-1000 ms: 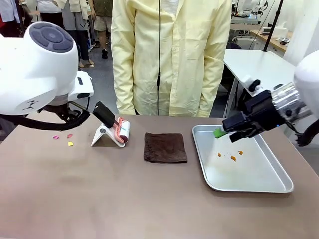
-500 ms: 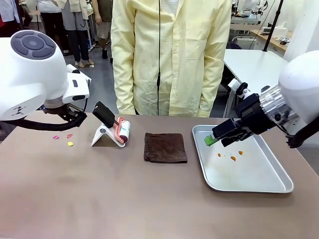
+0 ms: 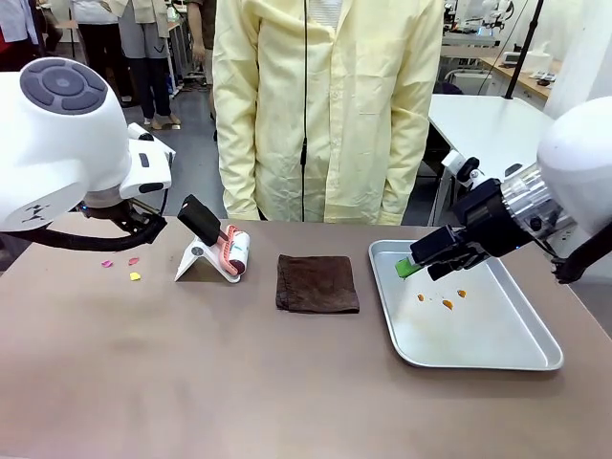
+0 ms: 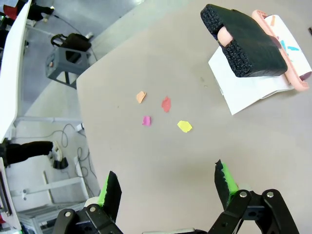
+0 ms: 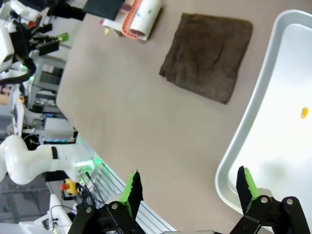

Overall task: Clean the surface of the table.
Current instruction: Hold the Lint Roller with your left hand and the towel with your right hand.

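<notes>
The grey-brown table (image 3: 191,382) fills the foreground and runs the whole width of the front view; its near half is bare. Toward the right lies a silver metal tray (image 3: 478,364) holding a few orange scraps (image 3: 447,304). Near the middle, left of the tray and apart from it, a dark brown cloth (image 3: 317,283) lies flat. Farther left, a lint roller (image 3: 229,251) with a black handle leans on a white stand (image 3: 196,260). Small pink, red and yellow paper scraps (image 3: 135,276) dot the tabletop near the left far edge. The right gripper (image 3: 421,263) hovers over the tray's far left corner, fingers spread and holding nothing. The left gripper (image 4: 165,170), seen from its wrist, hangs above the paper scraps, its green-padded fingers likewise spread wide and empty. At the far side stands a person (image 3: 325,105) in a pale yellow coat.
</notes>
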Controlling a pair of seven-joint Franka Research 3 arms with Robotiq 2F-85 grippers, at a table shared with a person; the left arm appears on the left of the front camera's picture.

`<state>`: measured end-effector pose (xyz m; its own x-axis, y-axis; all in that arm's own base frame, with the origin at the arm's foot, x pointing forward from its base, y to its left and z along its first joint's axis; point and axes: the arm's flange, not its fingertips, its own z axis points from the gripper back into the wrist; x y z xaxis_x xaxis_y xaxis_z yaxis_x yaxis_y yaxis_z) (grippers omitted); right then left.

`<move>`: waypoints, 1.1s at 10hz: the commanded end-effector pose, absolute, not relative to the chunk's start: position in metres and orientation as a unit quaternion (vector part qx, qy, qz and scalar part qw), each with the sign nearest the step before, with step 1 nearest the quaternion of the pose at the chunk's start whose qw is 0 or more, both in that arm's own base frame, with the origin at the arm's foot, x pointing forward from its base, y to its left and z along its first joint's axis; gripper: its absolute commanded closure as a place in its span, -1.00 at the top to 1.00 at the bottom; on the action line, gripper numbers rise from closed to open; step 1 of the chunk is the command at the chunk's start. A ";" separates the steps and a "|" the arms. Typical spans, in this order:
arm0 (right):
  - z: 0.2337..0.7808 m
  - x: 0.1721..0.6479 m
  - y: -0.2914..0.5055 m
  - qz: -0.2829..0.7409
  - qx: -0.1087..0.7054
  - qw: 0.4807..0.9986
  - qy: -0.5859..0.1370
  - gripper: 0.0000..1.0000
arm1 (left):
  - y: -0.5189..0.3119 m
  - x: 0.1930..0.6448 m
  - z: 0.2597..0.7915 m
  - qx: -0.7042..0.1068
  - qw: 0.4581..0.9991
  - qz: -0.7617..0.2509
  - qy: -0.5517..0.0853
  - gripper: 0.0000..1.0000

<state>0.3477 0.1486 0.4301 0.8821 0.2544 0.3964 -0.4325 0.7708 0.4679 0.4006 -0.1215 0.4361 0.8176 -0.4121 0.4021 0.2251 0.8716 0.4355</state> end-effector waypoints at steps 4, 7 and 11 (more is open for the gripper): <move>0.433 0.325 0.121 0.147 0.392 0.898 -0.132 1.00 | -0.076 0.393 0.473 -0.243 0.931 -0.250 -0.104 1.00; 0.429 0.279 0.084 0.088 0.574 0.802 -0.138 1.00 | 0.006 0.399 0.477 -0.454 0.877 -0.151 -0.047 1.00; 0.366 0.217 0.033 0.020 0.637 0.754 -0.163 1.00 | 0.137 0.395 0.476 -0.533 0.832 0.149 0.042 1.00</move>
<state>0.3438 0.0314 0.4503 0.9552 -0.1200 0.2707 -0.2415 0.2132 0.9467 0.3774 0.1287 0.4707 0.9915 -0.0789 0.1038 0.1302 0.5570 -0.8203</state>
